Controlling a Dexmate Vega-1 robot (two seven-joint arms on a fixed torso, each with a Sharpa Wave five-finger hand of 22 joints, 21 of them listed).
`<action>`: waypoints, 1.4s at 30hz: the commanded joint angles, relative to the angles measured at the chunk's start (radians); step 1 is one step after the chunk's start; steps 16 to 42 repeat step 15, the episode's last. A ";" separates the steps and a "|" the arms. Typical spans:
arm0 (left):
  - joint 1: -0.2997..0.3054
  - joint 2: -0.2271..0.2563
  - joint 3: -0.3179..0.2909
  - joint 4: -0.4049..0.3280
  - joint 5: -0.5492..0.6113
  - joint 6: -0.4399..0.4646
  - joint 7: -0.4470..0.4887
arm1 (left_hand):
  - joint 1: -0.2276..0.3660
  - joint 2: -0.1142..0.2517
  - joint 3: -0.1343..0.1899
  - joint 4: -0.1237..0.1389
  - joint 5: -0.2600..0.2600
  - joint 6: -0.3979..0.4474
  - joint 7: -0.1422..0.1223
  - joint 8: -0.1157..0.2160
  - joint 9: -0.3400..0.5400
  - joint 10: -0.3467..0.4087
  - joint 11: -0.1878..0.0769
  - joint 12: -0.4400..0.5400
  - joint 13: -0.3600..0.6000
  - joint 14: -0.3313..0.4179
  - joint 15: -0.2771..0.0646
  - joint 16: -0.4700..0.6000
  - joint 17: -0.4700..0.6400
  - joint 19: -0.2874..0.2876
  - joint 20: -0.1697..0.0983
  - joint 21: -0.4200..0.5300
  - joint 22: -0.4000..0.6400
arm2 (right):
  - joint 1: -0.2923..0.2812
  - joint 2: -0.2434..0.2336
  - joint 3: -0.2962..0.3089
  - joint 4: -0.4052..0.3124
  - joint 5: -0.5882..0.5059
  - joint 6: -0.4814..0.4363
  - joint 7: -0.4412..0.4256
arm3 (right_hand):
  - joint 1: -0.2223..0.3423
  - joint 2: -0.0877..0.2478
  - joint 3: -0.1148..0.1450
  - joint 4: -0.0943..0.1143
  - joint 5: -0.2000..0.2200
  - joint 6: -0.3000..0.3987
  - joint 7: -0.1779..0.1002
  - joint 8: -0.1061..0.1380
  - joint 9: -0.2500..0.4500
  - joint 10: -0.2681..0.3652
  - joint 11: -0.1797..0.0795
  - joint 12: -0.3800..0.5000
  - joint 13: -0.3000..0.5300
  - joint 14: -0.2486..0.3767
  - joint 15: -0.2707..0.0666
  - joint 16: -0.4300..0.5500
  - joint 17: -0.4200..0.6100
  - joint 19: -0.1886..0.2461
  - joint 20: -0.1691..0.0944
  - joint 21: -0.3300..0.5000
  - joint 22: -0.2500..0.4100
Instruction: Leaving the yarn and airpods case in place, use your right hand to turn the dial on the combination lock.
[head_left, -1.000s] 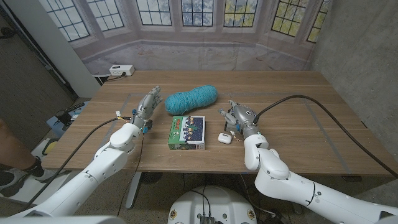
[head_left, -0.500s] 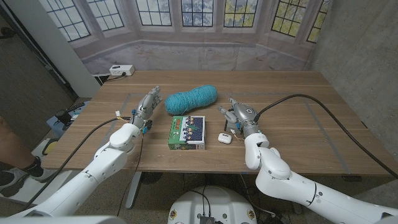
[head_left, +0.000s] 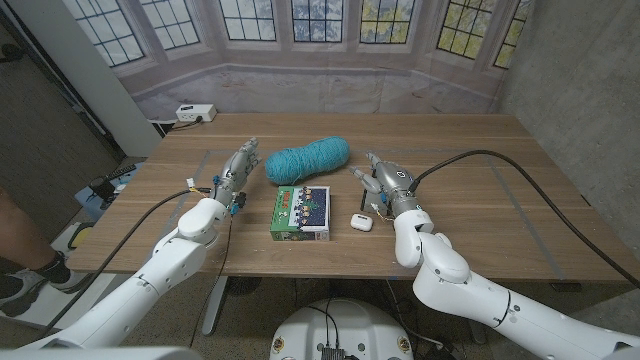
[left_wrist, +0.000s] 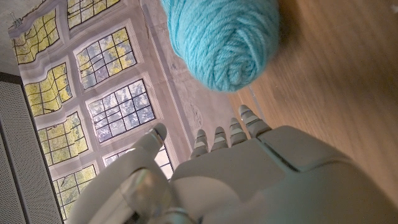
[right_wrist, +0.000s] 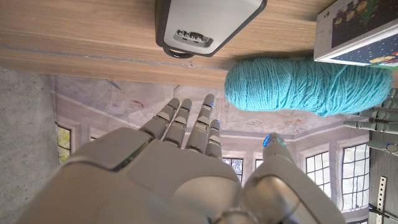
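Right robot hand (head_left: 380, 178): released, fingers apart, grasping nothing, just behind lock (right_wrist: 198, 23).
Left robot hand (head_left: 238, 165): released, beside yarn (head_left: 307, 159).
Case (head_left: 361, 222): on surface (head_left: 500, 190), right of box (head_left: 301, 211).
Yarn: behind box.

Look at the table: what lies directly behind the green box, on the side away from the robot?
The teal yarn lies behind the green box on the table. Whether they touch cannot be told, and the tabletop under the yarn is covered.
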 joint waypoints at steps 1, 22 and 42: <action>0.006 -0.006 0.000 -0.013 0.006 0.010 0.020 | 0.009 -0.003 0.004 0.007 -0.001 0.008 -0.002 0.007 0.003 0.007 0.003 0.004 0.003 -0.001 0.003 0.000 0.005 0.006 0.000 0.002 0.002 | -0.007 0.018 0.047 0.035 0.037 0.068 -0.039 | -0.006 -0.001 0.010 -0.001 0.000 0.016 -0.003 0.007 0.005 -0.015 0.004 -0.007 0.004 -0.004 -0.003 -0.002 0.003 0.011 0.005 0.001 -0.001; -0.033 -0.028 0.022 0.008 0.021 0.019 0.020 | 0.007 -0.003 0.006 0.009 -0.001 0.011 -0.002 0.006 0.003 0.007 0.004 0.004 0.003 0.000 0.004 -0.001 0.004 0.005 0.001 0.001 0.002 | 0.007 0.025 0.085 0.073 0.087 0.123 -0.046 | -0.006 -0.001 0.012 -0.002 -0.001 0.022 -0.006 0.007 0.005 -0.025 0.009 -0.005 0.004 -0.005 -0.001 -0.003 0.003 0.013 0.004 0.000 -0.001; -0.033 -0.028 0.022 0.008 0.021 0.019 0.020 | 0.007 -0.003 0.006 0.009 -0.001 0.011 -0.002 0.006 0.003 0.007 0.004 0.004 0.003 0.000 0.004 -0.001 0.004 0.005 0.001 0.001 0.002 | 0.007 0.025 0.085 0.073 0.087 0.123 -0.046 | -0.006 -0.001 0.012 -0.002 -0.001 0.022 -0.006 0.007 0.005 -0.025 0.009 -0.005 0.004 -0.005 -0.001 -0.003 0.003 0.013 0.004 0.000 -0.001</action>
